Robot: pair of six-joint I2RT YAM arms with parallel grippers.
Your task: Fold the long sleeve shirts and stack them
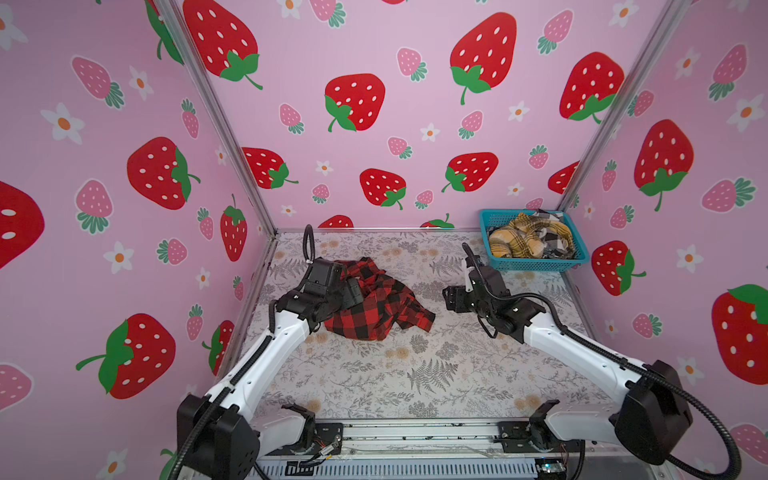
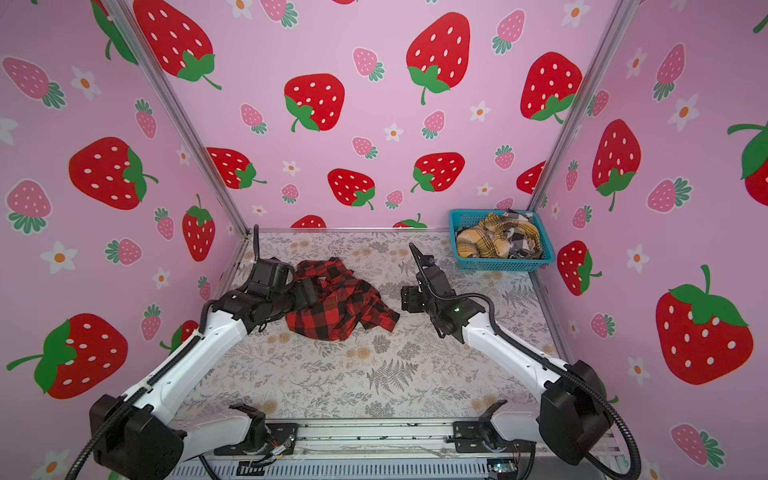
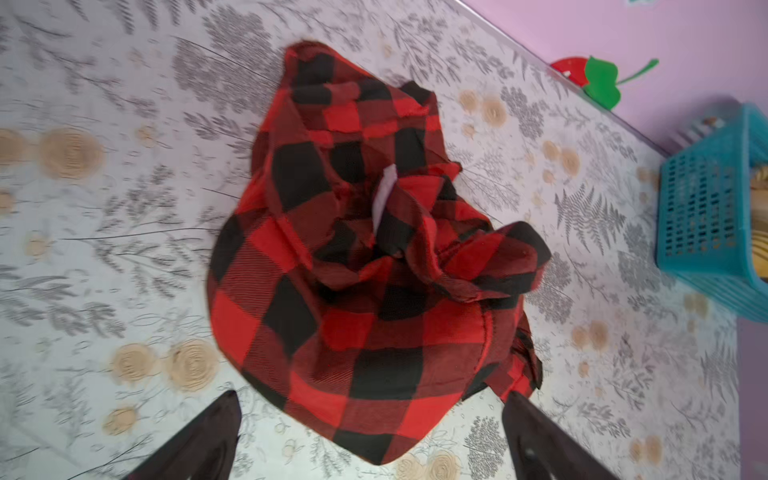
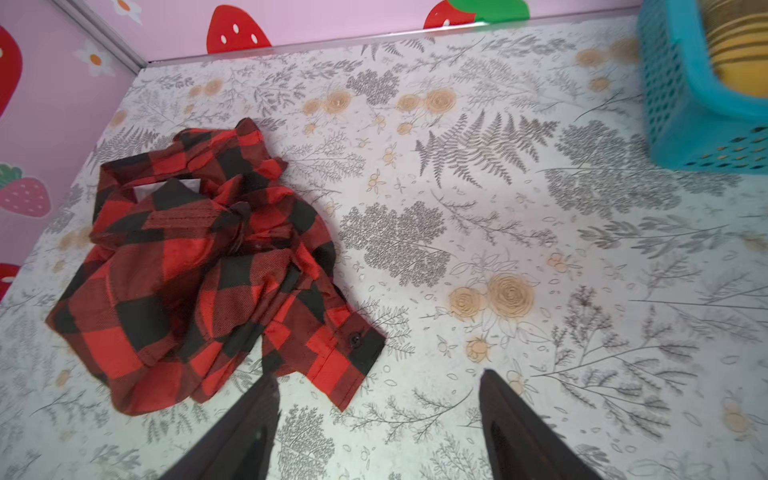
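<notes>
1. Nothing is folded or stacked yet. The red-and-black shirt [image 1: 376, 305] lies in a messy heap on the table [image 1: 415, 374], toward the back left.
2. My left gripper [image 3: 372, 399] hangs over it, wide open and holding nothing.
3. My right gripper [image 4: 378, 376] is beside the shirt, open and empty too.
4. I count one shirt out and one blue basket [image 1: 540, 264]. It holds a yellow shirt [image 1: 513, 241] and a black-and-white shirt [image 1: 555, 239], maybe more.

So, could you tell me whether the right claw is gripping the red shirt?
No, in the right wrist view the right claw stands open and the shirt lies crumpled and loose on the table.
</notes>
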